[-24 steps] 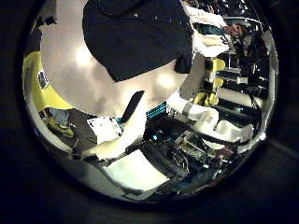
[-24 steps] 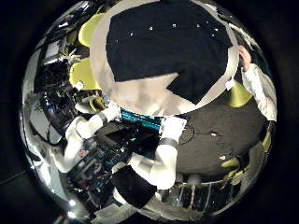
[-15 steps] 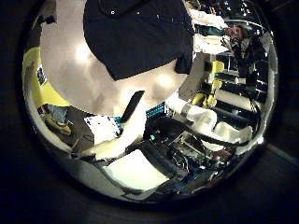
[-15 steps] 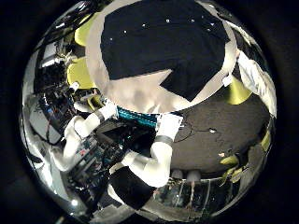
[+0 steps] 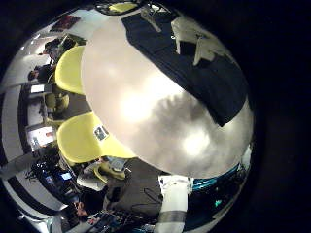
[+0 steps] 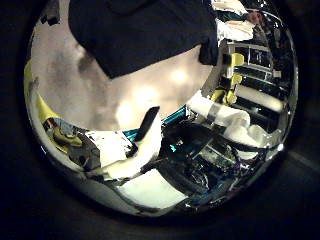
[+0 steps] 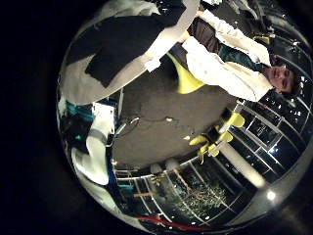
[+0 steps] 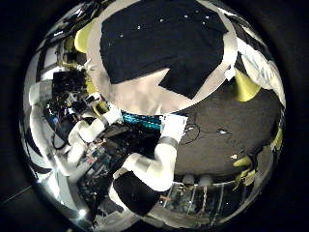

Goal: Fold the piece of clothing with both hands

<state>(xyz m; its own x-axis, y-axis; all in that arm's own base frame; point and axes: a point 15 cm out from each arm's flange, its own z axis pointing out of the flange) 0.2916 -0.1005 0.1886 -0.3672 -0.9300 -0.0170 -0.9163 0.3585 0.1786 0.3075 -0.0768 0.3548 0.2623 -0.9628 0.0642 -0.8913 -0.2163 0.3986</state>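
A dark piece of clothing (image 8: 164, 43) lies spread flat on a pale round table (image 8: 145, 95). It also shows in the left thumb side palm view (image 6: 140, 35), on the table (image 6: 110, 95), and in the left little finger side palm view (image 5: 199, 73), on the table's far part (image 5: 146, 107). The right little finger side palm view shows part of it (image 7: 127, 49). My right hand (image 8: 164, 145) hangs above the table's edge, fingers relaxed, holding nothing. My left hand (image 6: 140, 135) hangs over the table beside the clothing, fingers relaxed, holding nothing.
Chairs (image 5: 73, 68) (image 5: 87, 141) stand round the table. A dark floor (image 7: 156, 108) lies beyond the table's edge. Shelves and equipment (image 6: 240, 90) stand past the table.
The table and clothing fill more of the left thumb side palm view, so the left hand has come closer to them. The clothing lies as before.
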